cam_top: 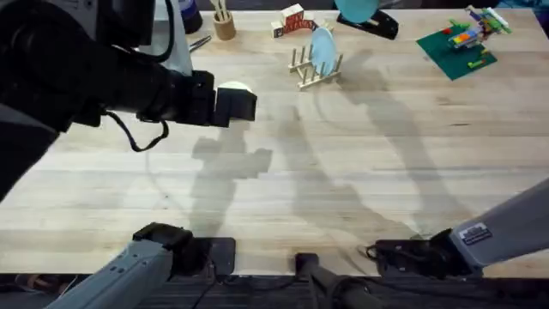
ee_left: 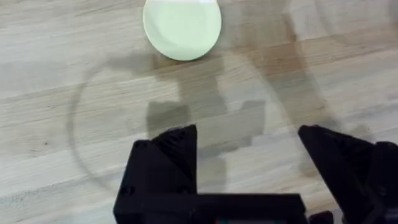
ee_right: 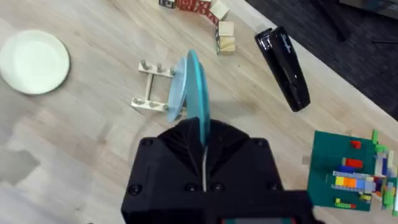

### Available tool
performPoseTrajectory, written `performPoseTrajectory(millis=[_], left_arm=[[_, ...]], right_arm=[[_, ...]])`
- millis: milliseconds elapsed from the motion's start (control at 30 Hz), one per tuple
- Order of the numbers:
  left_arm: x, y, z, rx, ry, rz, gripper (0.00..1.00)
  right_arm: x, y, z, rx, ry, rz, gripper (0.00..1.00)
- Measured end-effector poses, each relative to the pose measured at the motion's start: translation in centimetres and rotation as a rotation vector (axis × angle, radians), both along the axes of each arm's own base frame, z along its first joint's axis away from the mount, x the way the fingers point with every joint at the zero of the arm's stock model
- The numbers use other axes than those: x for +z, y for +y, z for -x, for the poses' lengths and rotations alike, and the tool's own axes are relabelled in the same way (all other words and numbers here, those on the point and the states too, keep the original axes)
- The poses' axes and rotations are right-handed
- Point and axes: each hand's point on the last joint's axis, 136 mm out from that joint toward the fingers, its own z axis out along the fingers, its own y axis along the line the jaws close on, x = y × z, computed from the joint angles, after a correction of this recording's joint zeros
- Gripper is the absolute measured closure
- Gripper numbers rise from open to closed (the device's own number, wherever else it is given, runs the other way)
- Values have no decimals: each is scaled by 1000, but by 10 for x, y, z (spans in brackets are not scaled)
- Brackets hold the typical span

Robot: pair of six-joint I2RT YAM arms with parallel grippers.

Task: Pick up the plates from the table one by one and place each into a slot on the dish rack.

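My right pincer (ee_right: 202,146) clamps the turquoise plate (ee_right: 194,87) edge-on above the dish rack (ee_right: 155,87), so it may miss the slot or tip the rack; left pincer (ee_left: 249,155) hangs open and empty near the cream plate (ee_left: 181,28).

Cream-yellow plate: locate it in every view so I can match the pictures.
Overhead: the cream-yellow plate lies on the table, half behind the left arm, left of the dish rack.
Left wrist: flat on the table, ahead of the open left gripper.
Right wrist: flat, apart from the dish rack.
Shared landmark: the dish rack, in the overhead and right wrist views.
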Motion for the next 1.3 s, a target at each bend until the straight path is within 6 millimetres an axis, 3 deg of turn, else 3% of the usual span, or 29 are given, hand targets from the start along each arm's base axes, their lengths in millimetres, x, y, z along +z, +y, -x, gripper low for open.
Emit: performPoseTrajectory(millis=[300, 533, 833, 1000, 1300], left_arm=[[0, 0, 0, 0, 0, 0, 6], [0, 0, 0, 1, 0, -1, 6], [0, 0, 0, 1, 0, -1, 6], [0, 0, 0, 1, 0, -2, 6], [0, 0, 0, 1, 0, -2, 6]], right_arm=[[-23, 3, -10, -10, 49, 6, 973], [-24, 5, -8, -21, 62, -3, 972], [-30, 29, 2, -8, 94, -26, 972], [-51, 42, -1, 11, 138, -12, 972], [-86, 47, -14, 8, 191, 8, 972]])
